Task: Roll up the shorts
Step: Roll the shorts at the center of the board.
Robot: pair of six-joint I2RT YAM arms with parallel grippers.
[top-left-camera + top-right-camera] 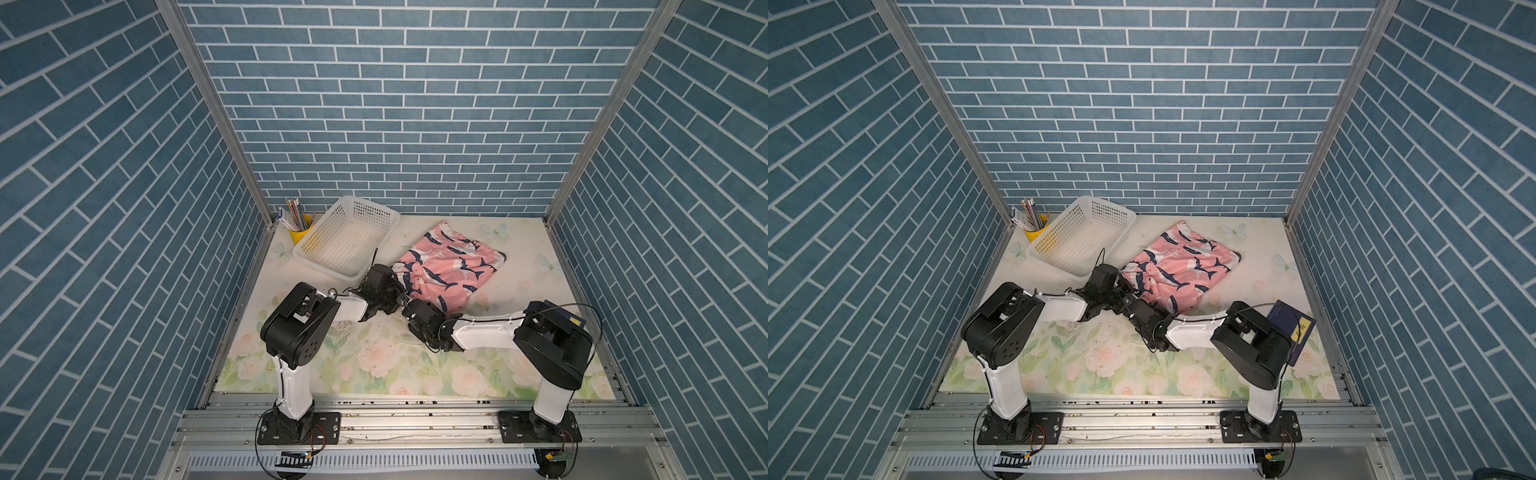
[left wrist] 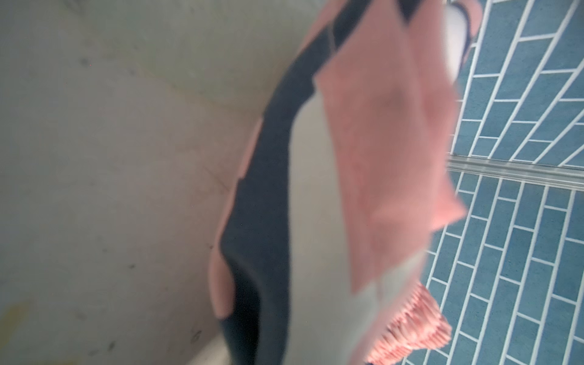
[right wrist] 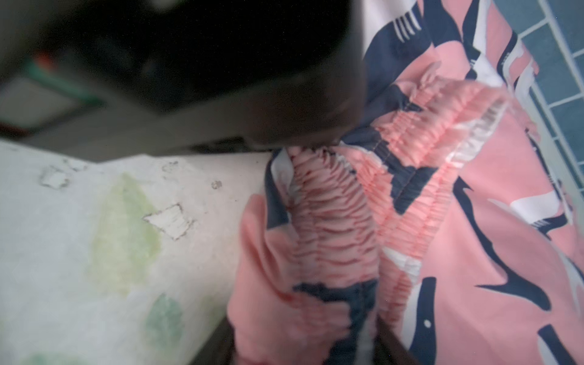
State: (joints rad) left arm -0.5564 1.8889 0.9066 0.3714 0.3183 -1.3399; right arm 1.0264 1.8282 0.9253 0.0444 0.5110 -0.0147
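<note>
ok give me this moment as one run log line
shorts: spread on table, not rolled | left gripper: shut on waistband corner | right gripper: beside it on waistband, grip unclear

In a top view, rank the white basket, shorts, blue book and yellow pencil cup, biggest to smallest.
1. white basket and shorts: about alike, not ranked
2. blue book, partly behind the right arm
3. yellow pencil cup

Your left wrist view is smeared: the salmon-pink shark-print shorts (image 2: 379, 158) hang too close to focus. In both top views, centre frame, black wrist housings (image 1: 380, 279) hide the fingertips of the left gripper (image 1: 400, 292) and right gripper (image 1: 410, 308) — their grip can't be read.
</note>
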